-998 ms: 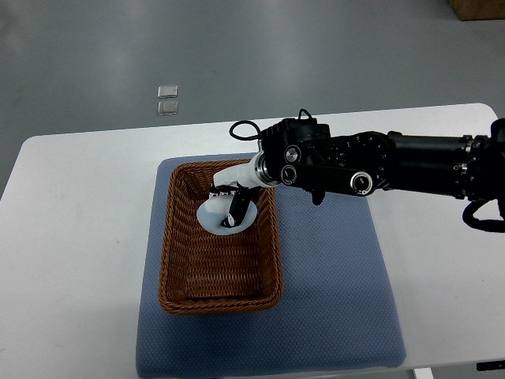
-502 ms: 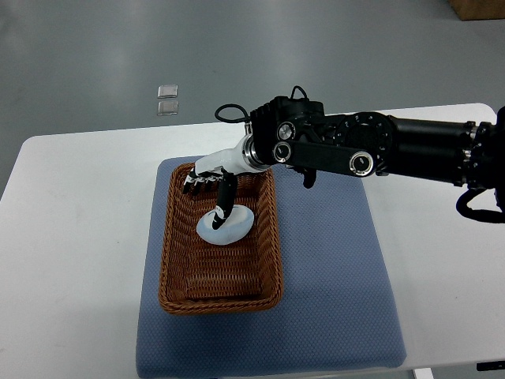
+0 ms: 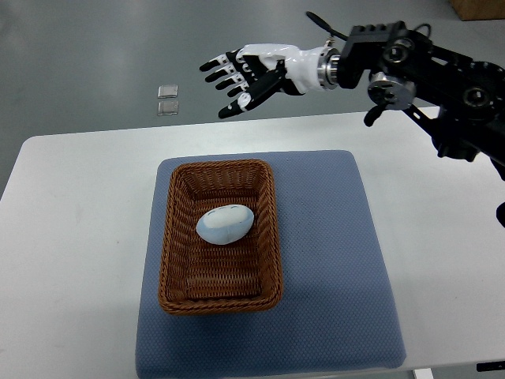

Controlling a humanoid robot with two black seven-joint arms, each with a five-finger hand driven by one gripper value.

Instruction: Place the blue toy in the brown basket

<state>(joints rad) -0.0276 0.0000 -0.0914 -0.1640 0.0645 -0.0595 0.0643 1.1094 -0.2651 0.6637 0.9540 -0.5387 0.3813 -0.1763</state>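
A pale blue egg-shaped toy (image 3: 225, 224) lies inside the brown woven basket (image 3: 175, 268), near its middle. The basket rests on a blue mat. My right hand (image 3: 241, 76) hangs high above the table's far edge, well clear of the basket, with white and black fingers spread and nothing in them. Its black arm (image 3: 426, 71) runs in from the right edge. The left arm does not show.
The blue mat (image 3: 331, 276) covers the centre of the white table (image 3: 71, 237). Two small clear squares (image 3: 167, 99) lie on the grey floor beyond the table. A brown box corner (image 3: 477, 8) sits at the top right.
My right hand let go of the toy, lifted out of the basket and drew back up and to the right. The toy stays in the basket.
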